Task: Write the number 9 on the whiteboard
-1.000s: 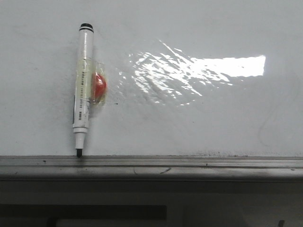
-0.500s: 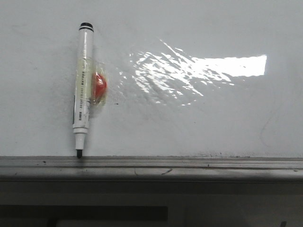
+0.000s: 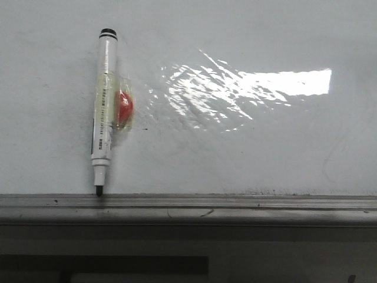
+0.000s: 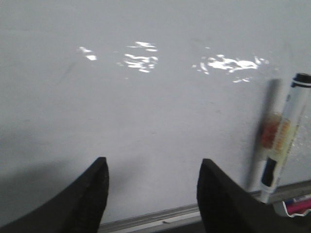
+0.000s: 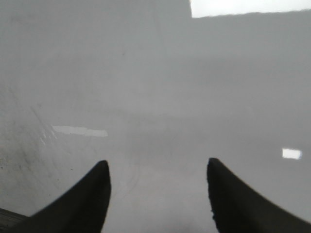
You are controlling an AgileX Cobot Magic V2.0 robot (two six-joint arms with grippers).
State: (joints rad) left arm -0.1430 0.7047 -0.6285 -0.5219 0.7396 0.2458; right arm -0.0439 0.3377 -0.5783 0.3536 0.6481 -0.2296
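Marker point(image 3: 103, 109) is hanging tip-down on the whiteboard point(image 3: 247, 153), apparently taped. Left gripper point(image 4: 153, 191) and right gripper point(image 5: 158, 194) are holding fingers apart, empty.

Front cam is sharp and unevenly lit. I get a big blown-out glare patch point(image 3: 247, 88) on the whiteboard point(image 3: 235, 159), rectangular at its right end, breaking into ripples leftward. The marker point(image 3: 103, 112) throws almost no shadow there. Left wrist cam is soft: marker point(image 4: 284, 138) blurred, grey shadow streak beside it, small glare specks, dark shadow around the fingers point(image 4: 90, 199). Right wrist cam is dimmest, hazy, fingers point(image 5: 87, 199) out of focus, bright reflection at one edge.
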